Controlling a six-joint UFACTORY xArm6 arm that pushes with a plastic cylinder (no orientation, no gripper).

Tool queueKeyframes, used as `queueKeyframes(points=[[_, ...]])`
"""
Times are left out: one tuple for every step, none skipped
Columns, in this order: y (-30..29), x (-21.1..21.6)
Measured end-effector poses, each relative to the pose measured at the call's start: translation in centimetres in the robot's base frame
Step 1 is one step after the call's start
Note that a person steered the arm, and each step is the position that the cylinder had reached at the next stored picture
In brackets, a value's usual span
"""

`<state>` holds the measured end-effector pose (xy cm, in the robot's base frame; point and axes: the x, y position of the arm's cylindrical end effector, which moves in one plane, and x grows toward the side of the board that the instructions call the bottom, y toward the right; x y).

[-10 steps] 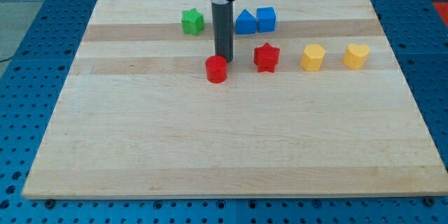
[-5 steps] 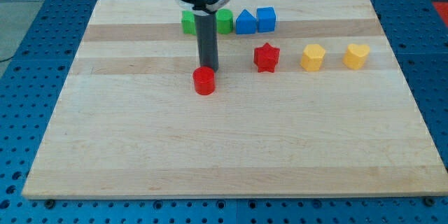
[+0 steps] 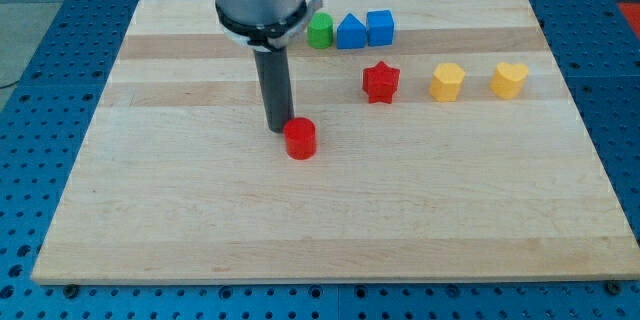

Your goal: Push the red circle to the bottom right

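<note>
The table [image 3: 330,220] is a pale wooden board with lengthwise grain bands, set on a blue perforated base [image 3: 40,20]. The blocks look like smooth moulded plastic. The red circle [image 3: 299,139], a short cylinder, sits left of the board's middle. A red star [image 3: 380,82] lies up and to its right, with a yellow hexagon and a yellow heart further right. Along the top stand a green cylinder [image 3: 320,31], a blue triangle [image 3: 351,32] and a blue cube [image 3: 380,27].

The arm hangs straight down, a grey metal collar above a dark rod. The tool has no jaws to open or close; my tip [image 3: 277,128] rests just beside the red circle's upper left. Whether they touch is unclear. The arm's upper part is cut off by the view's top.
</note>
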<state>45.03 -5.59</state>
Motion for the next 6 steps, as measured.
queueKeyframes(points=[[2.8,3.0],[5.9,4.8],[4.5,6.3],[3.6,7.5],[6.2,8.3],[11.4,8.6]])
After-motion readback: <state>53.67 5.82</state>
